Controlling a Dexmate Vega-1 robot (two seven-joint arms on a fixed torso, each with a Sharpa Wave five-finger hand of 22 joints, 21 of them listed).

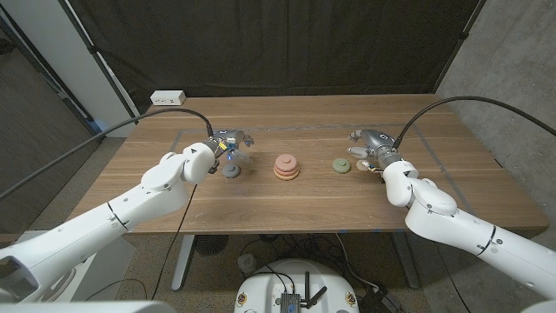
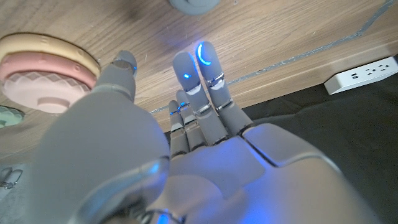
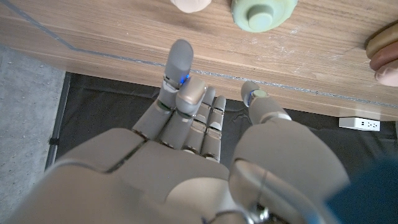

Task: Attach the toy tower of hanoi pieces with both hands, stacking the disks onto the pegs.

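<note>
Writing: you are seeing no readable brand, label or lettering on any piece or on the white power strip [image 1: 168,97] lying at the far left of the surface [image 1: 304,200].
Left hand: your left hand [image 1: 228,143] is hovering just above and behind the grey disk [image 1: 231,170]; in the left wrist view its fingers [image 2: 200,81] are reaching out side by side, the thumb set apart, and nothing is sitting between them.
Right hand: your right hand [image 1: 368,149] is hanging just beside the green disk [image 1: 341,165], with a pale piece [image 1: 361,165] close under it; in the right wrist view the fingers [image 3: 180,78] are lying loosely spread and gripping nothing.
Stack: the pink and tan stack of disks [image 1: 286,167] is sitting mid-surface between your two hands, well apart from both.
Contact: the right hand is not touching the pale piece.
</note>
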